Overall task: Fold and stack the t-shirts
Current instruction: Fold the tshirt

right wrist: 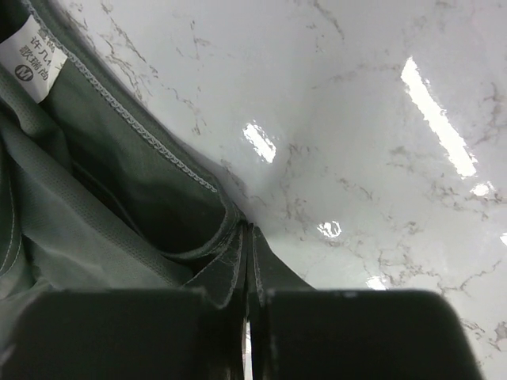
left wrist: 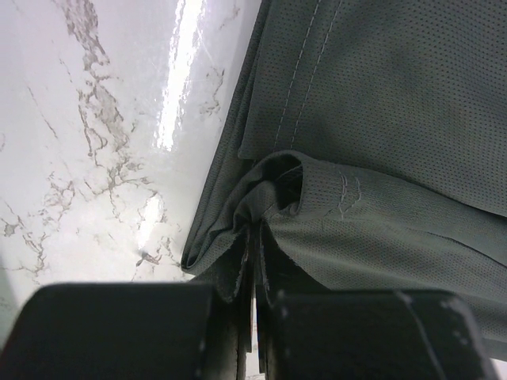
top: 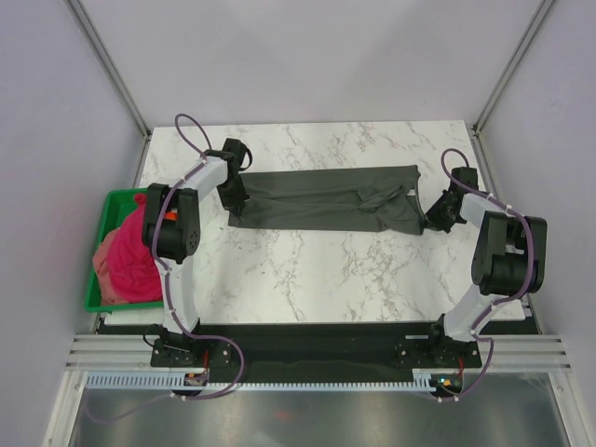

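Folding the dark charcoal grey cloth t-shirt (top: 326,197) is in hand: a long strip on the far table (top: 326,279), ends pinched by left fingers (left wrist: 127,332) and right fingers (right wrist: 356,332). Next, one end likely needs carrying over the other.

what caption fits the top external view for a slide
Left end effector and right end effector pinch opposite ends of the folded charcoal t-shirt; pink shirts lie in the green bin.

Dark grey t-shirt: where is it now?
Top view: the dark charcoal grey cloth t-shirt lies across the far half of the white marble table, ends pinched by the left fingers and right fingers.
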